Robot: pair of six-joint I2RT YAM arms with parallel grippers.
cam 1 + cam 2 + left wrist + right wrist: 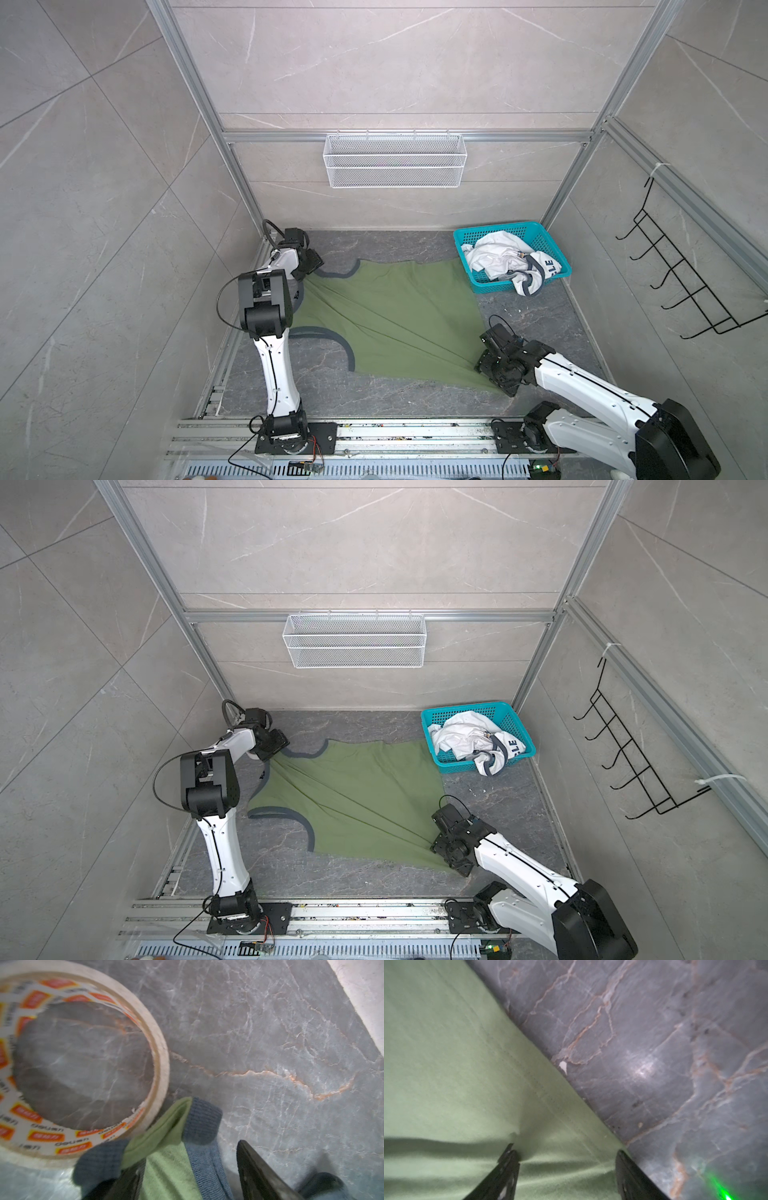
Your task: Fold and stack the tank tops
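Up high we go: both top views hang above the rig's front edge, tilted down toward the back wall (395,62), far enough off to take in the whole tabletop (540,332) and both arms. They share almost everything, the same scene nudged slightly sideways. Down at the left wrist, we're right behind the left pincer (185,1163), nose to the marble, a tape roll (162,1059) crowding the lens. At the right wrist we sit just as close behind the right pincer (565,1150). What ties all four together is the olive tank top (395,316), whole from above, in patches at the wrists.
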